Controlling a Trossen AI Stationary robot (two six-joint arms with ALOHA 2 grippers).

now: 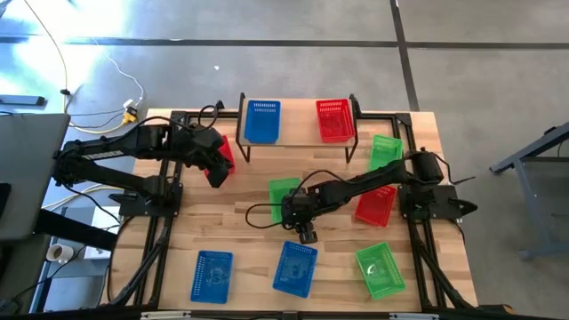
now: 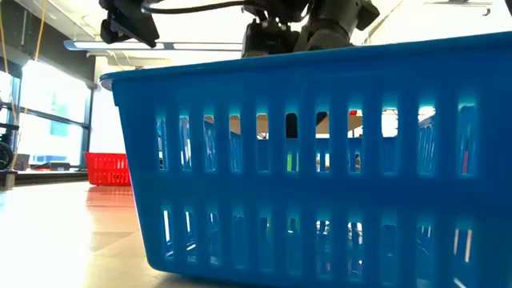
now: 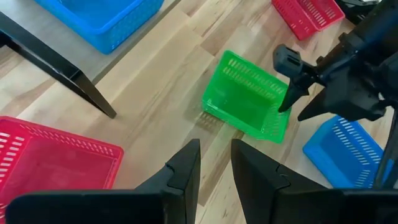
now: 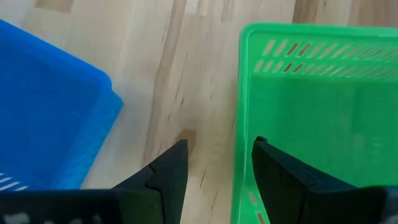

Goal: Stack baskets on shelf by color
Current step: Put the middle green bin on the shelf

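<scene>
The shelf stands at the far middle and carries a blue basket and a red basket. A green basket sits on its base at the table's middle. My right gripper is open above that basket's near rim, one finger outside the wall and one over the inside; no touch shows. My left gripper hangs high at the far left, open by a narrow gap with nothing between its fingers. A red basket lies on the table beside it.
Blue baskets lie at the near left and near middle; the near-middle one fills the low view. On the right lie a green basket, a red one and another green. Black frame rails run along both table sides.
</scene>
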